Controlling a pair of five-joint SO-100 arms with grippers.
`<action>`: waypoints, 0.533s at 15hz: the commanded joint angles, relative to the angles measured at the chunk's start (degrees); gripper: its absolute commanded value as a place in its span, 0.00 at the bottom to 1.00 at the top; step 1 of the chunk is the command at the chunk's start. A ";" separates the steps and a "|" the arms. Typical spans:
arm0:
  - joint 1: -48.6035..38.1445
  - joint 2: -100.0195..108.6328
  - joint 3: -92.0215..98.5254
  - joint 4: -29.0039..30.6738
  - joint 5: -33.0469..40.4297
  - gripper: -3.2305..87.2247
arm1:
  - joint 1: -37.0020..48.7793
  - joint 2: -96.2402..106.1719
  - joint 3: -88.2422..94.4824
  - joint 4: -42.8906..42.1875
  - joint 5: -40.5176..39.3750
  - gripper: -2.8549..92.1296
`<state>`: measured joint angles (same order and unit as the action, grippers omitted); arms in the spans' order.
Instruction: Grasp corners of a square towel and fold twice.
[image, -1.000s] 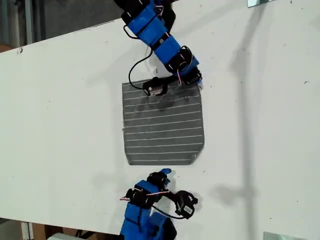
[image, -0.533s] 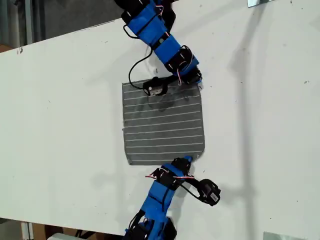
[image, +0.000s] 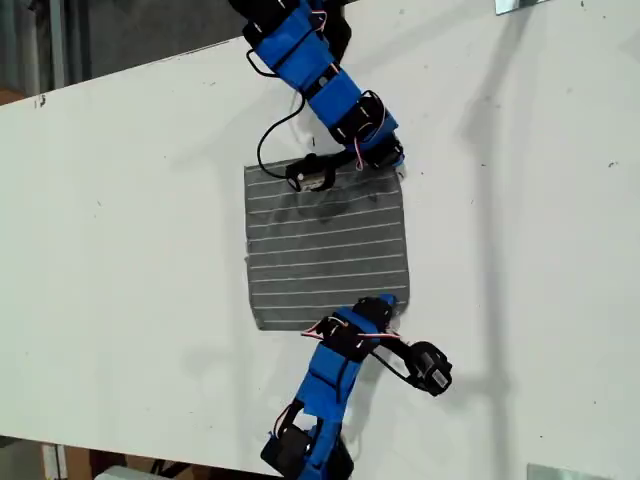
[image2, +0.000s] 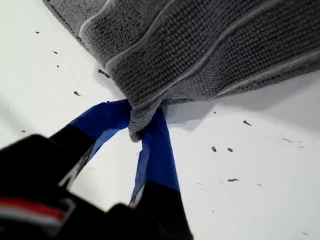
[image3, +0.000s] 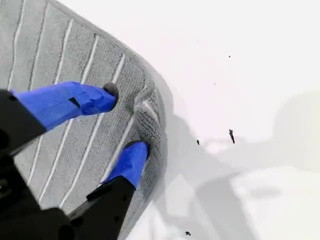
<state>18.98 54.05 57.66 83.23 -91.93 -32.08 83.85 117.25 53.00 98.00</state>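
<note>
- Two blue grippers are sitting on one grey striped towel (image: 325, 250), which is lying mostly flat near the middle of the white desk (image: 130, 200) in the exterior view.
- My first gripper (image: 390, 165) is reaching in from the top of the exterior view and is sitting at the towel's far corner, on the exterior view's right.
- Along the first wrist view, my first gripper (image2: 142, 125) is pinching tight on that corner (image2: 134, 131); the cloth (image2: 200, 45) is rising off the desk there and casting a shadow beneath it.
- My second gripper (image: 385, 303) is coming in from the bottom of the exterior view and is resting at the near corner, also on the exterior view's right.
- In the second wrist view, my second gripper (image3: 125, 120) is standing with its jaws apart, both tips touching the towel (image3: 50, 60) just inside its rounded edge.
- Between those tips a small ridge of cloth (image3: 147, 117) is bunching up, and the jaws are not closing on it.
</note>
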 joint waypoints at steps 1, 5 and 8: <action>1.93 0.00 -2.99 0.44 -2.37 0.24 | -0.79 -0.62 0.26 -0.79 -0.09 0.03; 3.34 0.00 -2.64 4.13 -5.89 0.25 | -0.88 -0.44 0.26 -0.97 -0.09 0.03; 5.54 -0.18 -2.64 4.22 -8.17 0.25 | -0.79 -0.35 0.18 -1.05 -0.18 0.03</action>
<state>23.03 52.56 57.66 86.66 -99.14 -32.08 83.85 117.25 52.82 98.00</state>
